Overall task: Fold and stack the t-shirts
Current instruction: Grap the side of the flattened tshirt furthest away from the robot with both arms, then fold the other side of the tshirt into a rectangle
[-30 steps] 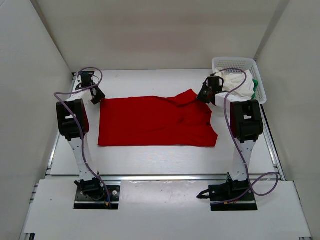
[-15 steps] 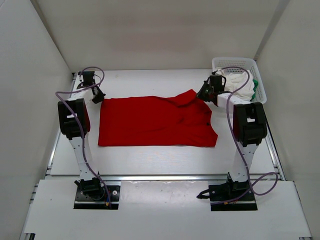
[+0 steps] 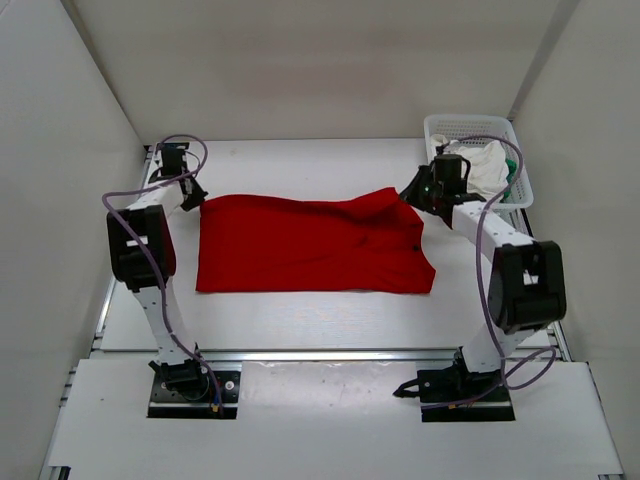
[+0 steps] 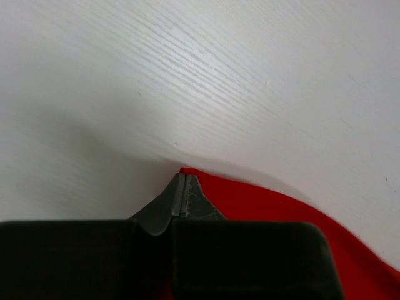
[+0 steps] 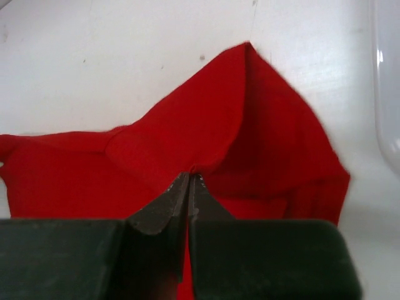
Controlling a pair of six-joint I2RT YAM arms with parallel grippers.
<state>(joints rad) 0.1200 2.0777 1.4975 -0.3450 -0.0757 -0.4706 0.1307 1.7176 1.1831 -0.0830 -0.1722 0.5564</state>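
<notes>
The red t-shirt (image 3: 310, 243) lies spread across the middle of the table. My left gripper (image 3: 200, 197) pinches its far left corner, jaws shut on the red edge (image 4: 206, 187). My right gripper (image 3: 412, 192) is shut on the far right corner, where the red cloth (image 5: 206, 125) rises into a raised fold. The white t-shirt (image 3: 484, 170) is bunched in the basket at the back right, and a sliver of the green t-shirt (image 3: 513, 172) shows beside it.
The white mesh basket (image 3: 462, 125) stands in the back right corner, close behind my right arm. White walls enclose the table on the left, far and right sides. A metal rail (image 3: 330, 352) runs along the near edge.
My left gripper closed on the red t-shirt's far left corner. My right arm swung outward to the right, drawing the far right corner taut.
</notes>
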